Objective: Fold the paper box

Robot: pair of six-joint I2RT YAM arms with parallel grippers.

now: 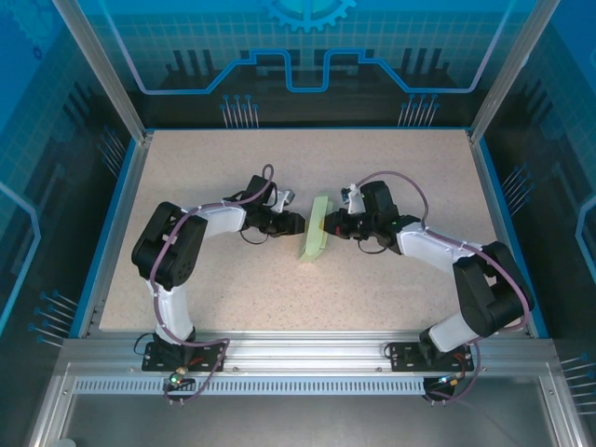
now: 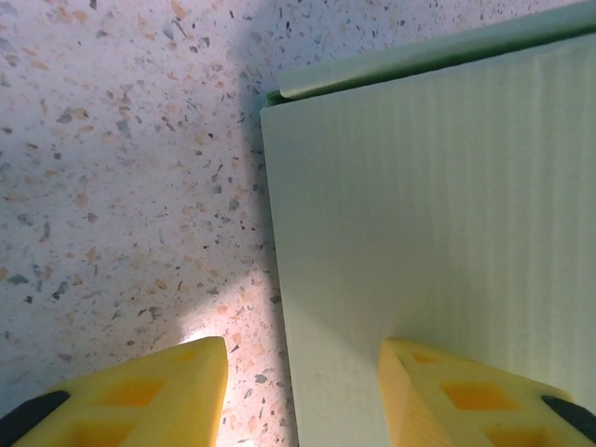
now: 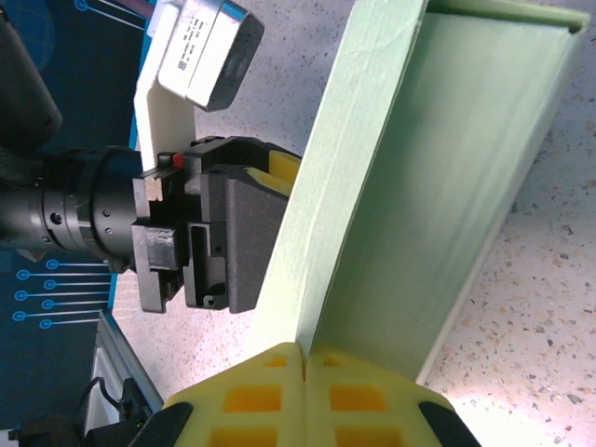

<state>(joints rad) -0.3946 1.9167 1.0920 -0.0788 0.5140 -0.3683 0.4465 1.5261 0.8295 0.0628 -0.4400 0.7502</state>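
The paper box [image 1: 317, 240] is a pale green folded sheet standing on edge mid-table, squeezed between both arms. My right gripper [image 1: 332, 226] is shut on the rim of one upright wall, and the thin board runs into the seam between its yellow fingertips [image 3: 305, 352]. That wall and an inner panel of the paper box [image 3: 410, 186] rise away from the fingers. My left gripper [image 1: 300, 224] faces the box from the other side. Its jaws stand open [image 2: 303, 372]: one finger [image 2: 140, 396] over bare table, the other [image 2: 466, 396] against the flat green panel [image 2: 419, 214].
The speckled table [image 1: 233, 168] has free room on all sides of the box. A blue rim [image 1: 116, 214] borders it, and an aluminium rail [image 1: 298, 358] with both arm bases runs along the near edge. The left gripper's black body [image 3: 223, 233] sits close behind the held wall.
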